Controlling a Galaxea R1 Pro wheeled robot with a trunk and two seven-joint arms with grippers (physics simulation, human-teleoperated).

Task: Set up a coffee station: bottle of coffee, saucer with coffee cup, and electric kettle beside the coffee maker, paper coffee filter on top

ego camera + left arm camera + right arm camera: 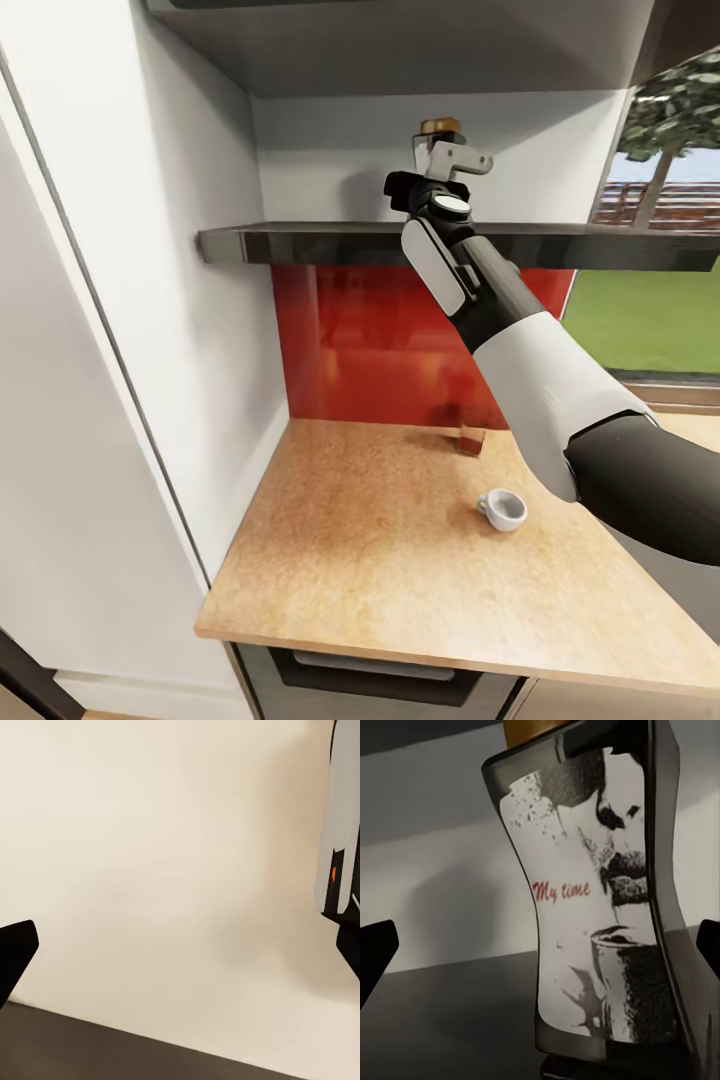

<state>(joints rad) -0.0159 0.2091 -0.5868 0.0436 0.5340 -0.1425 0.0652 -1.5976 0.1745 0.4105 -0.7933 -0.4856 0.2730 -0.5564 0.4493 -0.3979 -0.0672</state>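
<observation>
Low and centre in the head view, a small white ceramic cup sits on the speckled wooden countertop. Up on the dark shelf, upper centre, the right gripper spreads wide, gripping nothing, around the waisted dark bottle of coffee with its gold cap. I'd centre the waist between the jaws, then close gently.

Daylight comes in from the window, and the room is evenly bright. The red backsplash left of the window is glossy, with soft reflections low down. The cup throws only a faint shadow on the counter. In the right wrist view the bottle looms close, its label grainy, casting a soft shadow on the wall behind. Renders look slightly soft, edges mildly stretched.
</observation>
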